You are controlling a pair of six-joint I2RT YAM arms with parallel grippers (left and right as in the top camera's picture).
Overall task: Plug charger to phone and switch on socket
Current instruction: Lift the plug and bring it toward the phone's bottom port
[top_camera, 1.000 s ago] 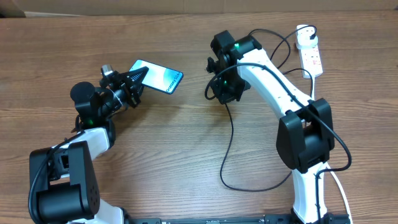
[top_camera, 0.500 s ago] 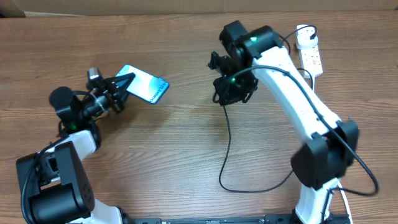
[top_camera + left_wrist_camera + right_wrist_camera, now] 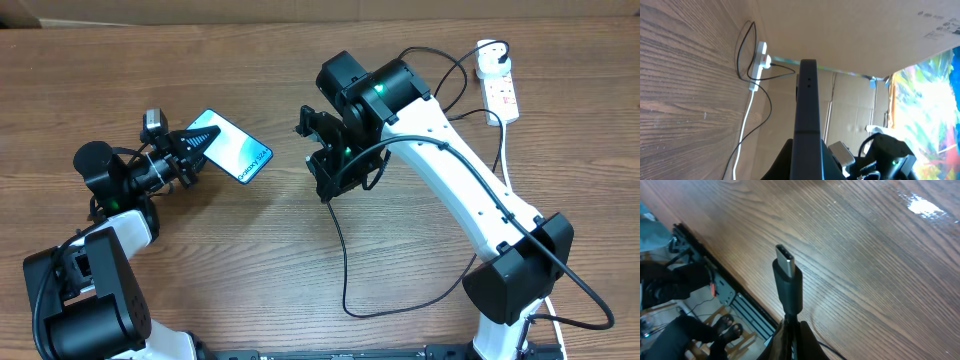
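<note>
Overhead, the left gripper [image 3: 193,143] clamps the slim blue-screened phone [image 3: 235,150] left of the wooden table's [image 3: 250,260] middle. The right gripper [image 3: 324,188] pinches the thin black charger cable [image 3: 345,270] behind its connector tip [image 3: 785,262]. The white power-strip socket [image 3: 502,92] lies at the far right corner.

Your left gripper [image 3: 200,140] pinches the phone [image 3: 236,150], screen up, left of the table's [image 3: 250,60] middle. Your right gripper [image 3: 325,188] clamps the charger [image 3: 346,270] near its tip, close to the phone but apart. The socket [image 3: 503,95] lies by the far right corner.
</note>
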